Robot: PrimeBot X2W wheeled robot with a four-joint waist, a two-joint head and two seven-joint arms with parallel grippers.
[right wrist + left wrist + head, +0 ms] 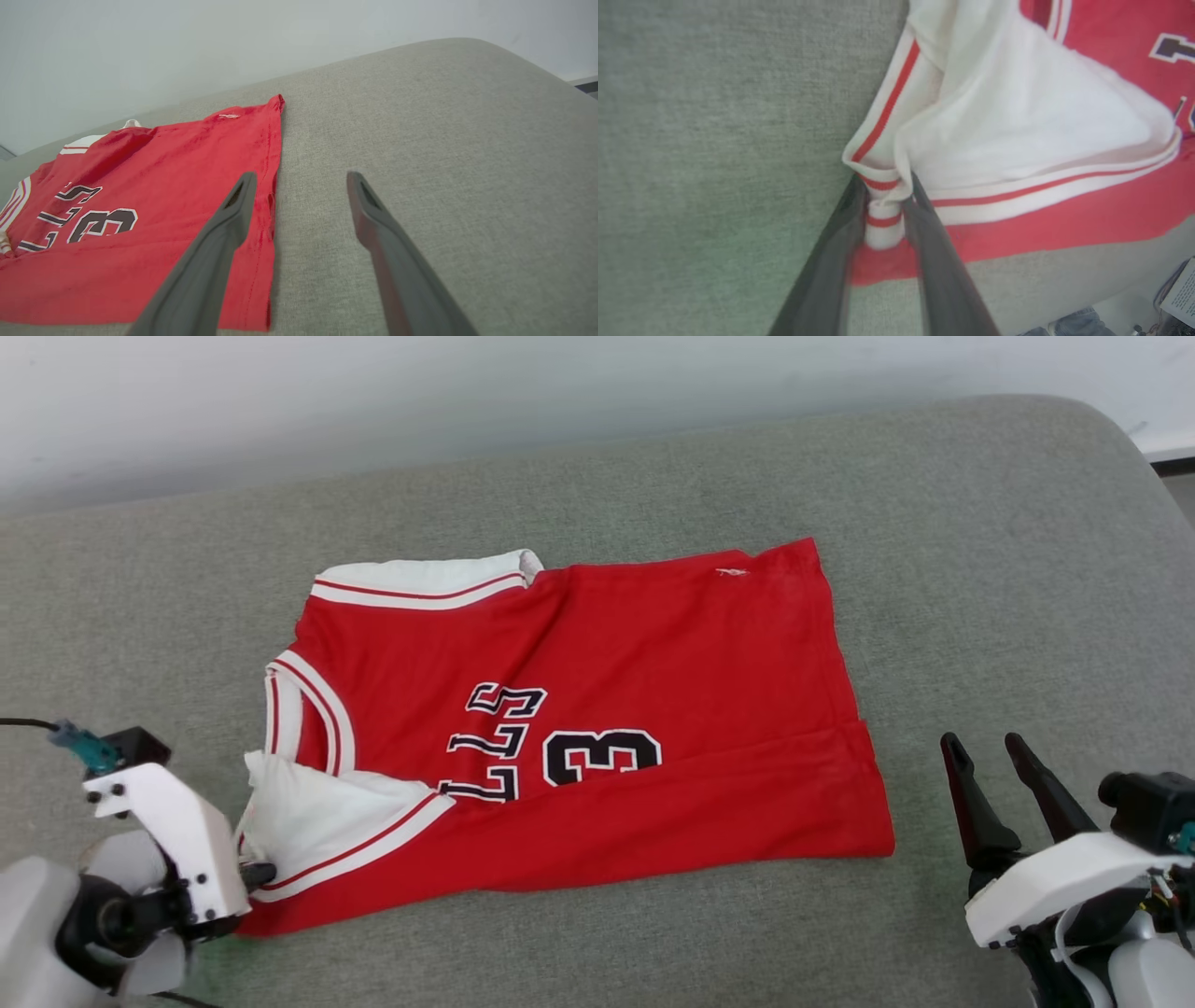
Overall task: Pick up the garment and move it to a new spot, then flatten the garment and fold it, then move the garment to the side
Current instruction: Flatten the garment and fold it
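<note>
Grey cloth is covering the big soft cushion (980, 569), and one red jersey (653, 644) is lying flat on it, near the middle and a bit toward the robot's left. The neck is pointing left and the bottom hem is pointing right. The long edge nearest the robot is lying folded up over the front, so it is hiding part of the black letters and part of the number (597, 758). The left tool (886, 196) is pinching the stripy trim (883, 219) at the corner of the near white sleeve (308, 807), and the trim is sitting bunched between its two dark fingers. The right tool (982, 747) is hanging with its fingers spread wide and holding nothing. It is just beside the jersey's hem and is not touching it. It looks like the robot is doing the folding step and is working on the near sleeve. I think the next move is calling for a grip on the near hem corner with the right tool and then a shift of the jersey with both tools, with the white part left as it is lying. The left tool is needing a firm pinch, because the trim is thin and could slip out. The right tool may be needing to grip the near corner of the hem so the whole jersey is moving along. Counting up: one jersey, two white sleeves (the far sleeve (420, 581) is peeking out at the top edge), two tools and one cushion.
</note>
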